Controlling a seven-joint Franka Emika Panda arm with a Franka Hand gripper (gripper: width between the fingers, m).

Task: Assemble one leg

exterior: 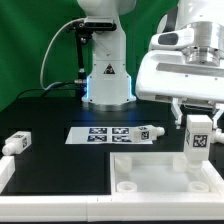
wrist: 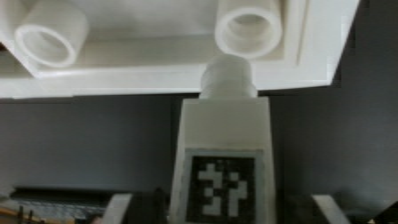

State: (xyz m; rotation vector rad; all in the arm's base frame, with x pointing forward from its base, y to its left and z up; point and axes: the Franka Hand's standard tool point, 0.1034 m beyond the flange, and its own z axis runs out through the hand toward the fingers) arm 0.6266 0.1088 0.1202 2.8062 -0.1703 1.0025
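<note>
My gripper is shut on a leg, a short white peg with a black-and-white tag. It holds the leg upright just above the far right part of the large white tray-like part. In the wrist view the leg hangs between my fingers, tag toward the camera. Its rounded tip lies over the tray's edge, just short of a round socket. A second socket shows beside it. The leg's tip overlaps the tray in the exterior view.
The marker board lies mid-table with another leg at its right end in the exterior view. A further leg lies at the left, with a white part near the left edge. The robot base stands behind.
</note>
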